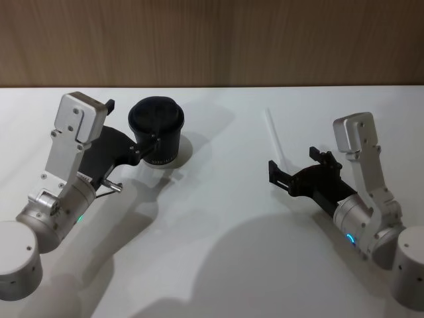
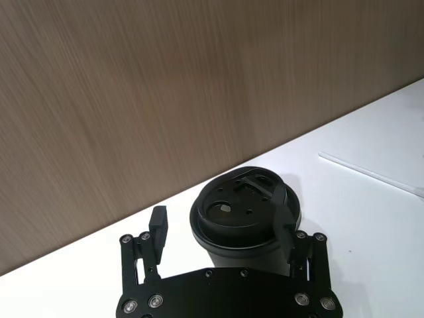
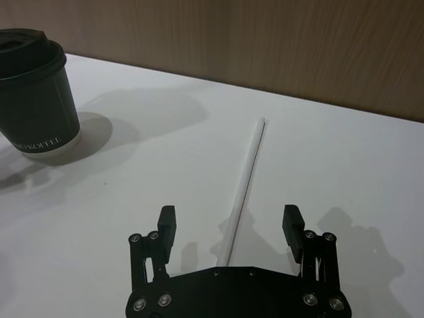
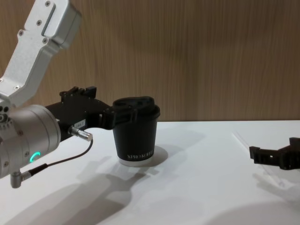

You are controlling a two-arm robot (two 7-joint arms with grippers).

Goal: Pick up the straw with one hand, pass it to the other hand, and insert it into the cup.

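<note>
Straw (image 3: pixel 246 173) lies flat on the table (image 3: pixel 344 165), its near end between the spread fingers of the right gripper (image 3: pixel 229 217), which is open and holds nothing. Best to drop straight down, keep the straw centred, and close gently near that end, leaving length for the handover. Left gripper (image 2: pixel 218 207) hangs open, with the cup (image 4: pixel 137 138) just ahead of it and one finger at the lid.

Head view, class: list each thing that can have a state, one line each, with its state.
cup: upright on the table, lid on, no straw in it.
straw: lying flat on the table, unheld.
left gripper: open, just short of the cup.
right gripper: open, astride the straw's near end.
</note>
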